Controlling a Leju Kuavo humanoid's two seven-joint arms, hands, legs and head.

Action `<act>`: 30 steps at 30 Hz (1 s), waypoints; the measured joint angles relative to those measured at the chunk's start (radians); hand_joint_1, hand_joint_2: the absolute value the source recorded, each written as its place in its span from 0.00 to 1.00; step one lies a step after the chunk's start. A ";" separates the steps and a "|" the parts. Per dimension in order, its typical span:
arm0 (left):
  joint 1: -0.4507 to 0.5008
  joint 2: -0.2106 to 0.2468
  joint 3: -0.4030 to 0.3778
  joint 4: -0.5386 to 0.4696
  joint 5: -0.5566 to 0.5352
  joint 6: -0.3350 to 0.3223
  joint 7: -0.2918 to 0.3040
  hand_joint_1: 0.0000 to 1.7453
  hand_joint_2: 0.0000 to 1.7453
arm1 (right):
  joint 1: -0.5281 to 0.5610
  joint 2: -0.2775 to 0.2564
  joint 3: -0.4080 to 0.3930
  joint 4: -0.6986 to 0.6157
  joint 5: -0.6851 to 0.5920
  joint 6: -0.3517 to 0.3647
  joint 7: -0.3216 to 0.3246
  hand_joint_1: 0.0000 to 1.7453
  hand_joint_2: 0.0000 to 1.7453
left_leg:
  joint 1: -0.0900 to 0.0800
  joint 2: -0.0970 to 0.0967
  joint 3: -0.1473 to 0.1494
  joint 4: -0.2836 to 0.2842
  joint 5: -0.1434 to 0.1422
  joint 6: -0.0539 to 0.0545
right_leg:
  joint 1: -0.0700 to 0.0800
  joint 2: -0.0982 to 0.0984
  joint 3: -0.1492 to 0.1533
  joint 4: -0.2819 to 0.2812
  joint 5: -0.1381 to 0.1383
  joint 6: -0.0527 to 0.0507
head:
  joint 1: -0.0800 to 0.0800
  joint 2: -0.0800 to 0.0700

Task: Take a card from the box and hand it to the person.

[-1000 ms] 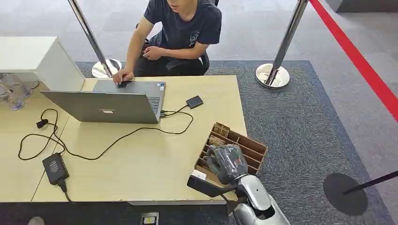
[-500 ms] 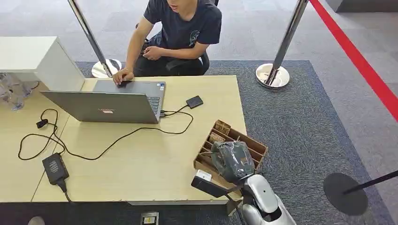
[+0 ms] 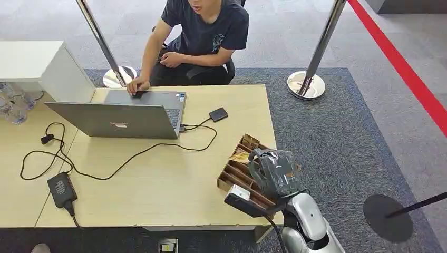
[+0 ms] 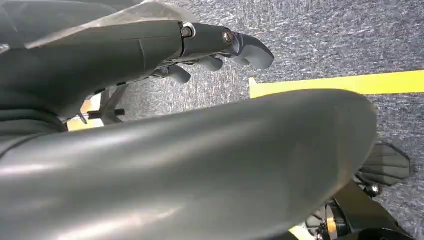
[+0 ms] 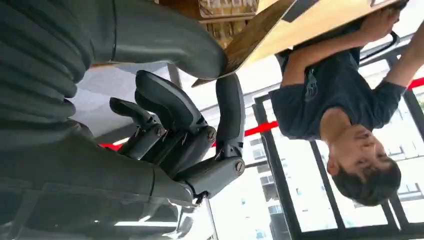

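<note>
Right hand: the right hand [image 3: 277, 173] hung above the far end of the box [image 3: 237, 176], at the table's [image 3: 158, 190] right edge.
Fingers, right: in the right wrist view a thumb and one finger [image 5: 229, 112] were pinched on the edge of a thin tan card [image 5: 252, 37]; the other fingers were curled in below them, touching nothing.
Card: it stuck out past the fingertips toward the person [image 3: 203, 29], with the box's slots just beyond the thumb. From the head view a yellowish corner showed beside the hand.
Left hand: the left hand [image 4: 220, 47] hung over carpet, fingers loosely apart with nothing between them.
Person: seated across the table, well apart from the fingers, one hand on a laptop [image 3: 121, 118], not reaching out.
Done: judging from the pinch, a card was out of its slot.
Left: carrying it across and handing it over.
</note>
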 joint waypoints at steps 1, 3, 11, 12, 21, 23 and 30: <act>0.000 0.000 0.000 0.000 0.000 0.000 0.000 0.00 0.00 | 0.002 -0.001 -0.001 -0.008 0.001 0.000 0.000 1.00 1.00 | 0.000 0.000 0.000 0.000 0.000 0.000 | 0.000 0.000 0.000 0.000 0.000 0.000 | 0.000 0.000; 0.000 0.000 0.000 0.000 0.000 0.000 0.000 0.00 0.00 | 0.009 -0.005 -0.006 -0.026 0.001 0.000 0.000 1.00 1.00 | 0.000 0.000 0.000 0.000 0.000 0.000 | 0.000 0.000 0.000 0.000 0.000 0.000 | 0.000 0.000; -0.001 0.000 0.000 0.000 0.005 0.003 0.000 0.00 0.00 | 0.015 -0.014 -0.026 -0.052 0.001 -0.005 0.001 1.00 1.00 | 0.000 0.000 0.000 0.000 0.000 0.000 | 0.000 0.000 0.000 0.000 0.000 0.000 | 0.000 0.000; -0.001 0.000 0.000 0.000 0.005 0.005 0.000 0.00 0.00 | 0.015 -0.014 -0.029 -0.052 0.001 -0.008 0.001 1.00 1.00 | 0.000 0.000 0.000 0.000 0.000 0.000 | 0.000 0.000 0.000 0.000 0.000 0.000 | 0.000 0.000; -0.002 0.000 0.000 0.000 0.002 0.006 0.003 0.00 0.00 | -0.046 -0.006 -0.068 -0.028 -0.011 -0.047 -0.006 1.00 1.00 | 0.000 0.000 0.000 0.000 0.000 0.000 | 0.000 0.000 0.000 0.000 0.000 0.000 | 0.000 0.000; -0.003 0.000 0.000 0.000 -0.002 0.004 0.003 0.00 0.00 | -0.075 0.003 -0.077 -0.008 -0.018 -0.047 -0.006 1.00 1.00 | 0.000 0.000 0.000 0.000 0.000 0.000 | 0.000 0.000 0.000 0.000 0.000 0.000 | 0.000 0.000; -0.007 0.000 0.000 0.000 -0.015 0.000 0.003 0.00 0.00 | -0.171 0.040 -0.118 0.060 -0.007 -0.054 -0.011 1.00 1.00 | 0.000 0.000 0.000 0.000 0.000 0.000 | 0.000 0.000 0.000 0.000 0.000 0.000 | 0.000 0.000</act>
